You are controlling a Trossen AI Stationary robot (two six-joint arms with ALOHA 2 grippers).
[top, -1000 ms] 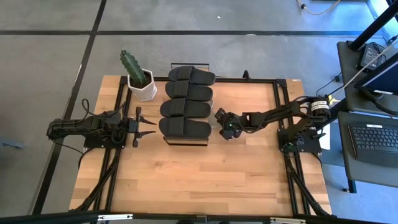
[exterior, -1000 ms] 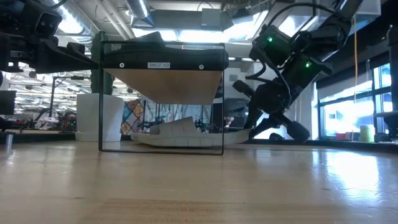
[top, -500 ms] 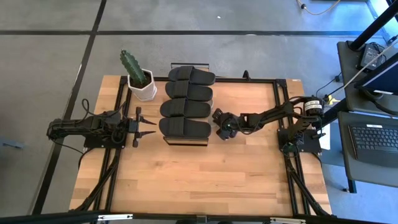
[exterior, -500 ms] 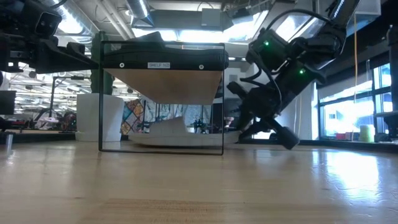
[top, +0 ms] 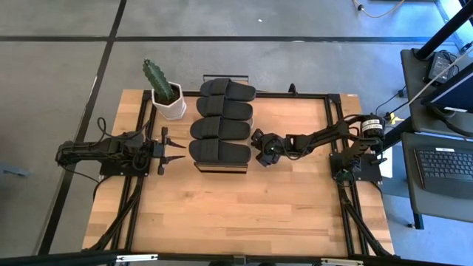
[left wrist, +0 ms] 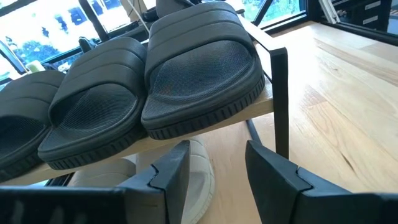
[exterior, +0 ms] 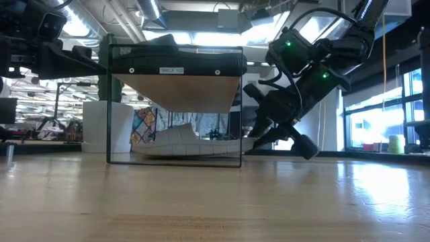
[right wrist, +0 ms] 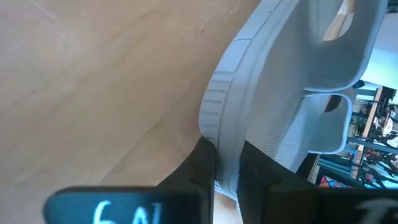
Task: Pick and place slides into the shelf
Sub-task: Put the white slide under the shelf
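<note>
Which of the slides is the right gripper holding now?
The right gripper is shut on a light grey slide, under the shelf top. The four black slides lie on top of the shelf, untouched.

Right arm reaches across from the table's right edge, forearm sloping down, wrist tilted low near the tabletop. Right gripper [top: 256, 144] sits at the end of that reach; its 2 fingers [right wrist: 202, 163] stand nearly together, pinched on a thin edge. Left arm is folded up at the table's left side, waiting. Left gripper [top: 176, 152] points inward toward the right arm, its 2 fingers [left wrist: 268, 169] spread apart with a clear gap, holding nothing.
</note>
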